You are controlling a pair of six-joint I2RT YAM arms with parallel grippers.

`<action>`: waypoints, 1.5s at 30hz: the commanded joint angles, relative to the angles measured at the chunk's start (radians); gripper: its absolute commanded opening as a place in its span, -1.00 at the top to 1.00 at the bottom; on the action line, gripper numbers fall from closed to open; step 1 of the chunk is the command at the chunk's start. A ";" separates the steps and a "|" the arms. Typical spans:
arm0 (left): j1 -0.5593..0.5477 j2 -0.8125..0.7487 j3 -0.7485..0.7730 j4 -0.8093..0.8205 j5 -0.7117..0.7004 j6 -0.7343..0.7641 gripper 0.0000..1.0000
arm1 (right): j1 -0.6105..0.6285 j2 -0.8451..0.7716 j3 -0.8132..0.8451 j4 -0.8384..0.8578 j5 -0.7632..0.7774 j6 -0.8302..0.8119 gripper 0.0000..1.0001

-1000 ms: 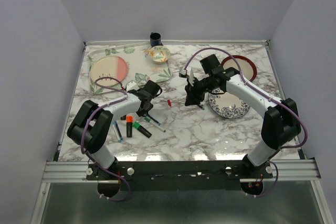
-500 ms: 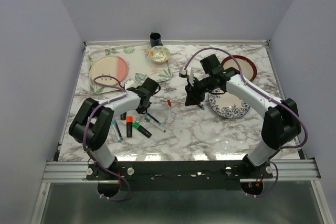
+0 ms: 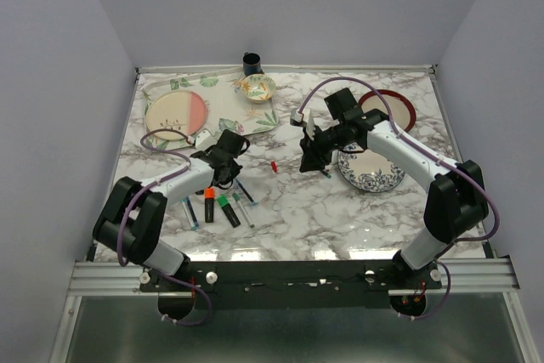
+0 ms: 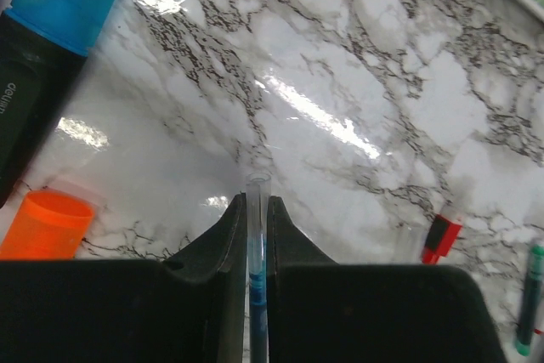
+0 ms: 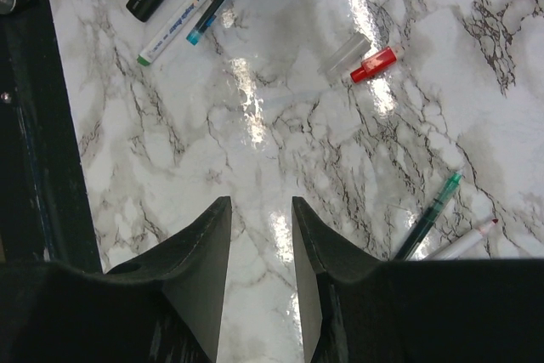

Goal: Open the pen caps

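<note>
Orange cap (image 4: 42, 223) partly behind jaws

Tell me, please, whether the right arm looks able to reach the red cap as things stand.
Probably yes: the red cap lies loose just ahead of the open, empty right hand, and nothing stands between them.

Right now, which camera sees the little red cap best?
The right wrist view: the red cap lies whole and sharp on the marble table. The left wrist view shows it blurrier, low at the right. The top view shows just a tiny red speck mid-table.
</note>
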 commanded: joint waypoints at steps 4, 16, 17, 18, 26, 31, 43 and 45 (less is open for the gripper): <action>0.006 -0.155 -0.059 0.160 0.099 0.023 1.00 | -0.002 -0.020 -0.016 -0.017 -0.065 -0.012 0.15; 0.006 -0.373 -0.332 0.638 0.329 0.063 1.00 | 0.003 0.053 -0.008 -0.015 -0.305 0.074 0.14; 0.006 -0.382 -0.344 0.658 0.336 0.060 1.00 | 0.003 0.067 -0.008 -0.013 -0.321 0.088 0.11; 0.005 -0.387 -0.364 0.675 0.346 0.061 1.00 | 0.004 0.072 -0.008 -0.010 -0.335 0.096 0.10; 0.002 -0.396 -0.450 0.901 0.416 0.064 1.00 | 0.012 0.116 -0.011 0.020 -0.460 0.171 0.05; -0.009 -0.392 -0.470 0.967 0.422 0.068 1.00 | 0.013 0.138 -0.022 0.056 -0.496 0.231 0.00; -0.043 -0.381 -0.495 1.077 0.424 0.072 1.00 | 0.016 0.158 -0.050 0.152 -0.531 0.369 -0.09; -0.046 -0.379 -0.498 1.088 0.422 0.072 1.00 | 0.016 0.161 -0.053 0.161 -0.534 0.383 -0.10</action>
